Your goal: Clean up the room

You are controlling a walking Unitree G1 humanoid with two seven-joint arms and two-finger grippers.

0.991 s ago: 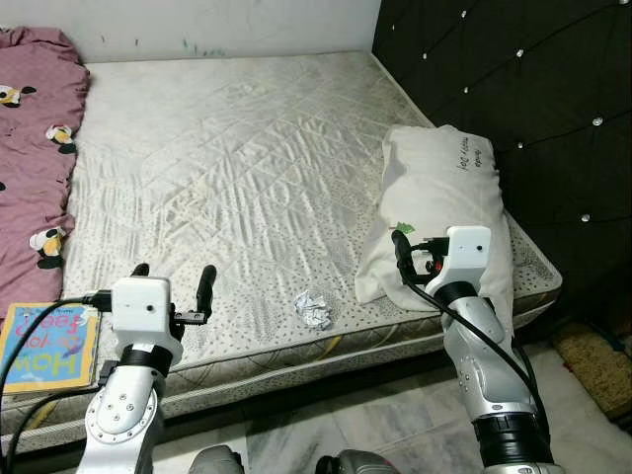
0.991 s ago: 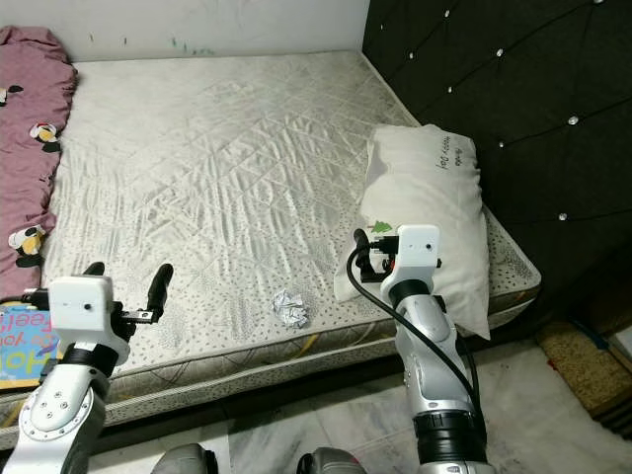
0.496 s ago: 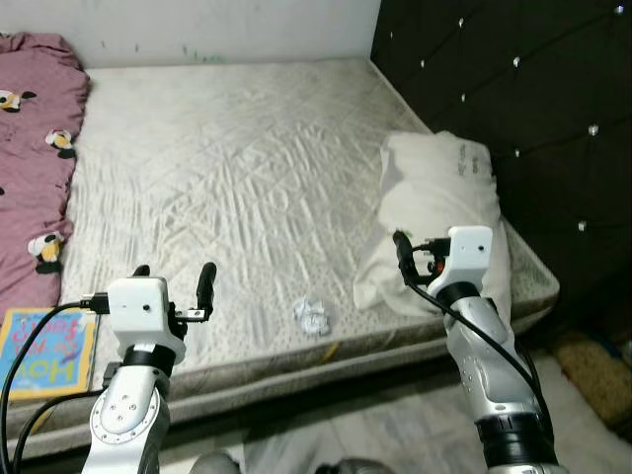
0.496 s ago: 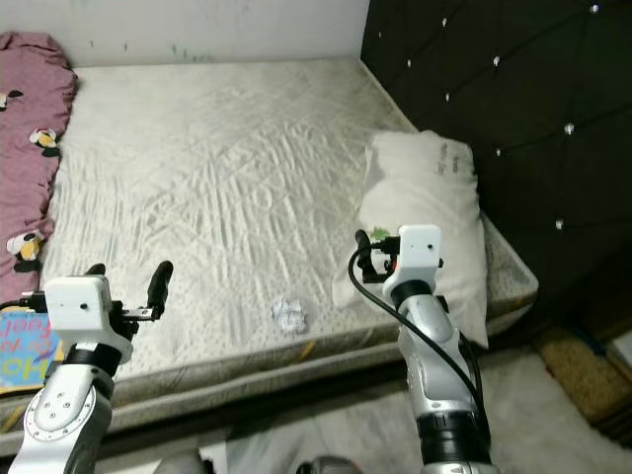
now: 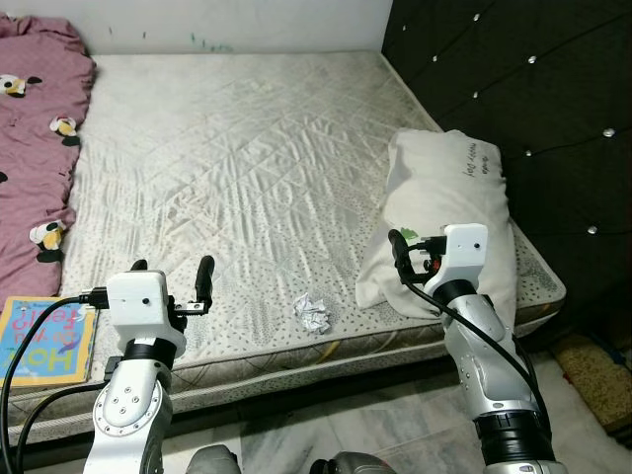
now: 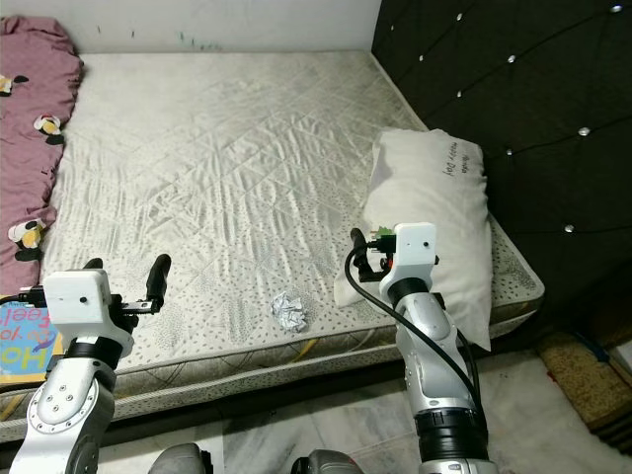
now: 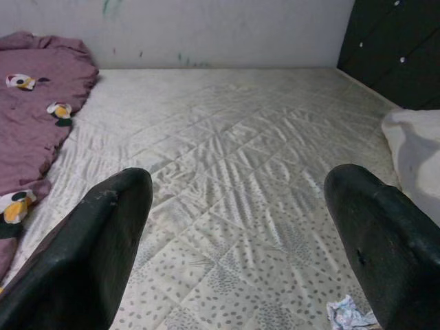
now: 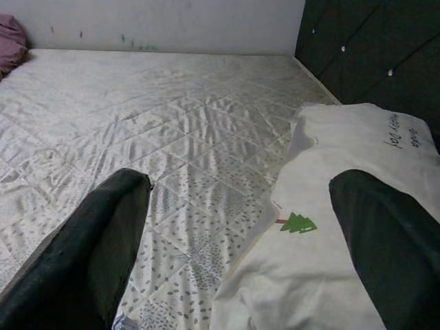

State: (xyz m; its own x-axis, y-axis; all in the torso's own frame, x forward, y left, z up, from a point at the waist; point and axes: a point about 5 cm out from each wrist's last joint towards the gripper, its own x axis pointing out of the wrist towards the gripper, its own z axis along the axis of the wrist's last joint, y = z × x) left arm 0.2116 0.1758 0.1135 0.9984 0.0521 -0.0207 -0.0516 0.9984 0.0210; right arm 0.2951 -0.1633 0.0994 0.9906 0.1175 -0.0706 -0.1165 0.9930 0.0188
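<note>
The robot stands at the long edge of the bed [image 5: 247,148], both arms raised over it, and I take the crumpled paper ball [image 5: 313,311] as my landmark, since it looks like the one plain bit of rubbish here and so probably the thing the tidying is after. It lies on the bare quilted mattress close to the near edge, between the two arms. The left hand [image 5: 170,278] hangs beside the ball on the robot's left, apart from it, its two black fingers spread wide and holding nothing; it seems poised that way to be ready for a pick rather than committed to one. The right hand [image 6: 359,251] hovers on the other side of the ball, fingers parted too and empty, just before the near corner of the white pillow [image 5: 456,222], which lies lengthwise along the dark tufted headboard [image 5: 513,89]. Beyond the left hand from the ball, a colourful children's book [image 5: 44,339] rests flat at the mattress edge, and a mauve blanket [image 5: 39,148] with small cartoon figures runs up that far side. I can see no bin, basket or other container, so where the paper should go I cannot say.
</note>
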